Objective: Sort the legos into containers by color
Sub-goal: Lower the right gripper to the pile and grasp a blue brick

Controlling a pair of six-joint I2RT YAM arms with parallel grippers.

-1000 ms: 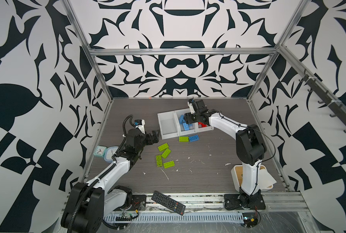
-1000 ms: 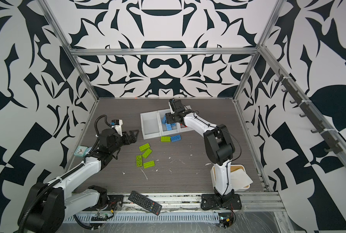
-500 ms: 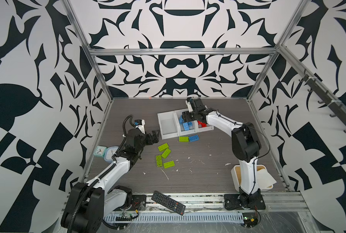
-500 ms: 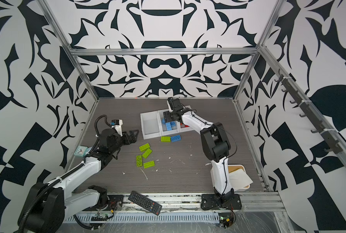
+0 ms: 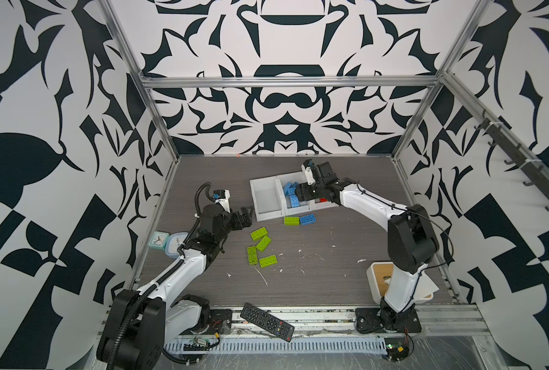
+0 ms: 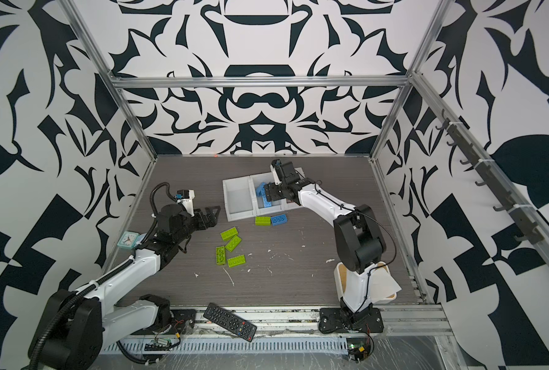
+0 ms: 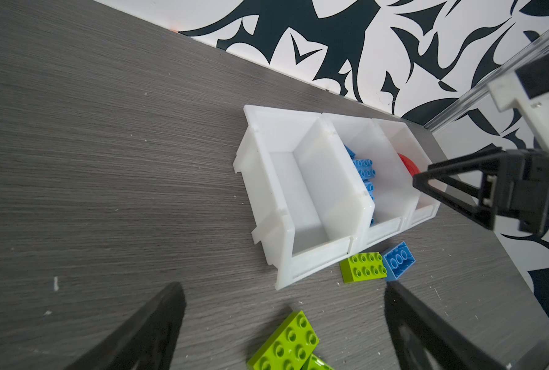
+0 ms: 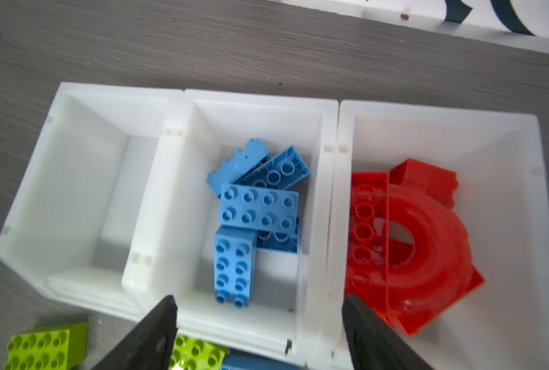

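Three joined white containers (image 5: 266, 215) stand mid-table. In the right wrist view the left container (image 8: 74, 192) is empty, the middle one holds several blue legos (image 8: 258, 208), and the right one holds red legos (image 8: 411, 243). My right gripper (image 5: 295, 196) (image 8: 259, 299) hangs open and empty over the middle container's front. One green lego (image 5: 291, 220) and one blue lego (image 5: 307, 219) lie just in front of the containers. Several green legos (image 5: 260, 245) lie on the table. My left gripper (image 5: 247, 213) (image 7: 282, 288) is open and empty beside them, left of the containers.
Two small clocks (image 5: 167, 242) sit at the left edge beside my left arm. A black remote (image 5: 266, 322) lies on the front rail. A white box with a wooden lid (image 5: 382, 278) stands at the right arm's base. White scraps dot the table.
My right gripper's jaws have spread wider over the middle container and the arm has shifted slightly. The left arm has not moved.
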